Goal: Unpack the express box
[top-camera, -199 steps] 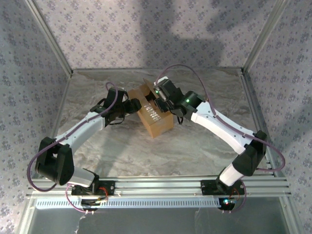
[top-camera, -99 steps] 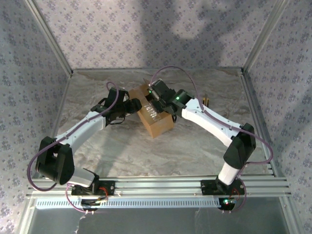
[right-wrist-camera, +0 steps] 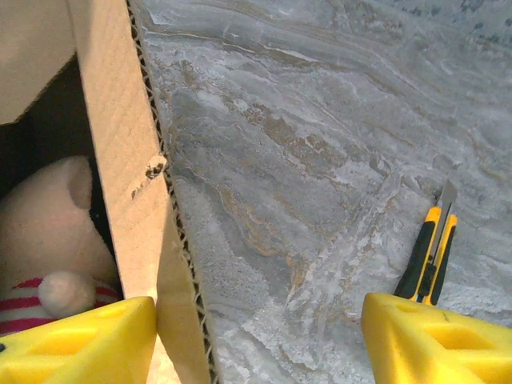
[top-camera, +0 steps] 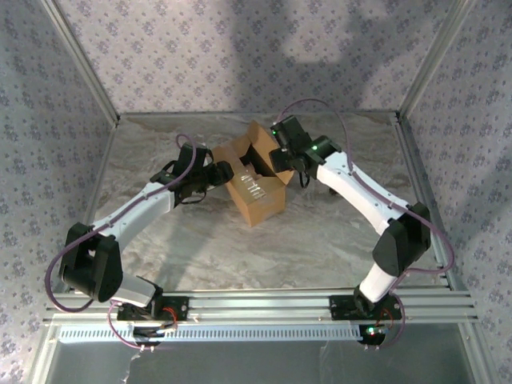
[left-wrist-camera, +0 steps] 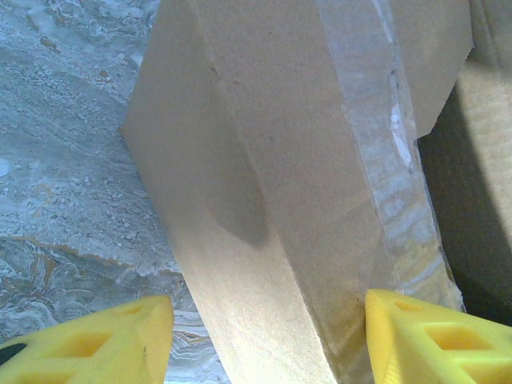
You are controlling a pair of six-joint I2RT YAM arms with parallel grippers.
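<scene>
Sitting near mid-table, a bit toward the back, the express box lies skewed with its top flaps up and apart. Clear tape runs along 1 edge. Left gripper is at the box's left end, jaws set wide with a box corner between them; cannot tell if the pads actually press the cardboard. Right gripper is at the far right rim, jaws wide apart and holding nothing: 1 finger just beside the corrugated wall, the other out over bare table. Plush doll sits inside. Utility knife lies on the table, apart from the box.

Handling guess: light carton, stiff along its panels, but flaps fold and rims crush under a hard pinch. The taped strip is probably slick. The box likely slides on the smooth top, so brace 1 end at a corner and pinch bare cardboard. The doll looks soft; take it by the body through the opening.
</scene>
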